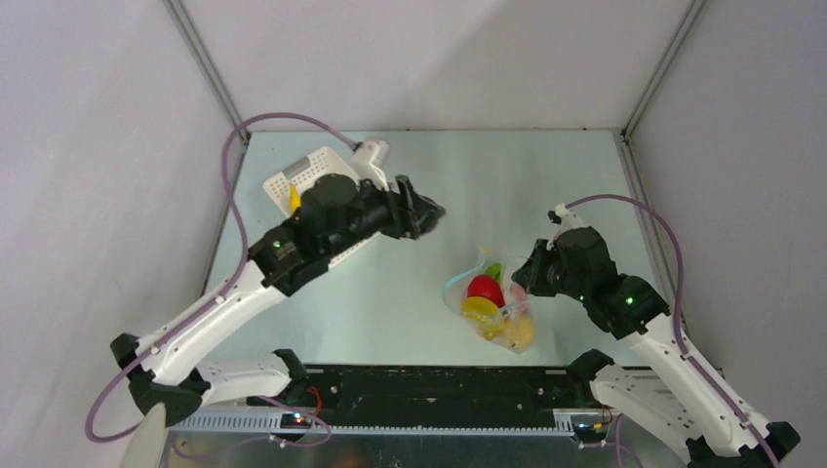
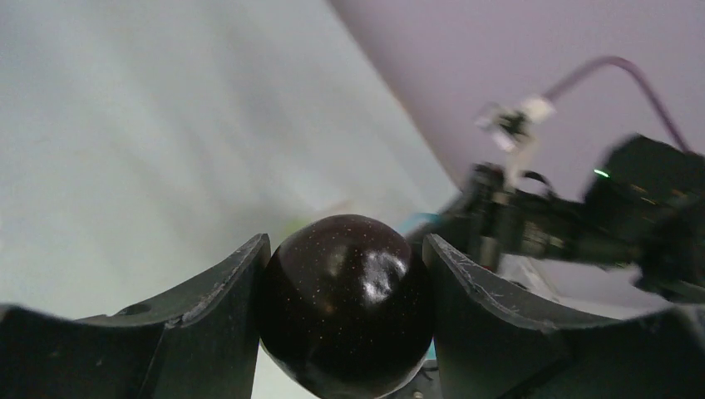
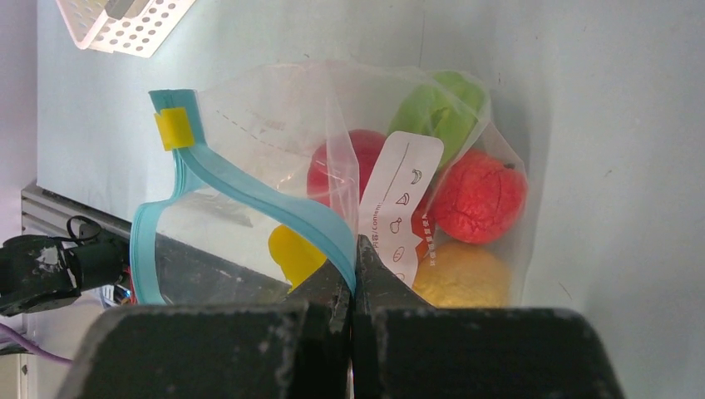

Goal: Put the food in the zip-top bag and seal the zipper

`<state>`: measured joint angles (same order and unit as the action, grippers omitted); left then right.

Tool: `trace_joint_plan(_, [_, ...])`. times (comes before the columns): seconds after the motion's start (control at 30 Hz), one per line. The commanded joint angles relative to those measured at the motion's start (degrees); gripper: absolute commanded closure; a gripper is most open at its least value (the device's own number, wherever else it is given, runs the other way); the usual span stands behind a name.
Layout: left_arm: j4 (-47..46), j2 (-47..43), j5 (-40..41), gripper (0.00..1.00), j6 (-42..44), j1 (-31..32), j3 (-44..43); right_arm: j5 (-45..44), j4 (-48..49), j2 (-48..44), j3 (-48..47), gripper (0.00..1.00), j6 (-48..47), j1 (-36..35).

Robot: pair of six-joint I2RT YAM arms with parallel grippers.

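My left gripper [image 1: 429, 213] hangs above the table, left of and beyond the bag. It is shut on a glossy dark purple fruit [image 2: 345, 303], which fills the gap between its two fingers [image 2: 224, 291]. The clear zip-top bag [image 1: 492, 302] lies near the front edge with its mouth gaping. My right gripper [image 3: 356, 248] is shut on the bag's light blue zipper [image 3: 249, 195]; a yellow tab [image 3: 174, 127] sits on that strip. Inside the bag lie a red fruit [image 3: 480, 195], a green one [image 3: 432, 104], an orange-yellow one [image 3: 461, 274] and a yellow one [image 3: 295, 249].
A white slotted basket [image 1: 302, 180] stands at the back left, partly under the left arm, with a yellow piece [image 1: 295, 198] in it. Grey walls close in the table on the left, back and right. The black base rail [image 1: 419, 385] runs along the front.
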<state>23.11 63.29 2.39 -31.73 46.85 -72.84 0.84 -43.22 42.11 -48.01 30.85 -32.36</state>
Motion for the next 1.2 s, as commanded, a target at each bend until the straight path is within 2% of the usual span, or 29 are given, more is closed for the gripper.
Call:
trace_joint_plan(0.0, [-12.11,3.13,-1.95,0.69,-1.13,10.13,1.14,0.76,0.83,-1.40,-0.07,1.00,-0.52,0.21])
trace_joint_plan(0.27, [-18.62,12.55,2.02,0.67,-2.14,20.57,-0.38,1.22,0.68,-1.83,-0.06,1.00,-1.04,0.22])
trace_joint_plan(0.43, [-18.68,16.97,9.08,0.54,-0.97,25.96,-1.17,1.60,0.43,-1.93,-0.07,1.00,-1.89,0.25])
trace_joint_plan(0.53, [-16.83,19.18,12.62,0.50,-2.35,26.58,-2.42,1.66,0.38,-2.14,-0.07,1.00,-2.05,0.26])
trace_joint_plan(0.63, [-16.49,20.56,12.66,0.39,-3.13,26.66,-2.59,1.67,0.33,-2.45,-0.07,1.00,-2.14,0.30])
trace_joint_plan(0.73, [-16.33,20.98,12.75,0.36,-3.73,26.68,-2.59,2.03,0.25,-2.67,-0.07,1.00,-1.94,0.34])
trace_joint_plan(0.8, [-16.30,21.04,13.09,0.23,-3.74,26.71,-2.55,2.05,0.24,-2.91,-0.07,1.00,-1.86,0.30])
trace_joint_plan(1.0, [-15.92,21.56,12.76,0.01,-3.86,26.71,-3.14,2.25,0.24,-3.28,-0.07,1.00,-2.02,0.29])
trace_joint_plan(1.17, [-15.25,20.47,12.36,0.00,-3.91,26.66,-3.10,2.26,0.21,-3.42,-0.07,1.00,-2.11,0.34])
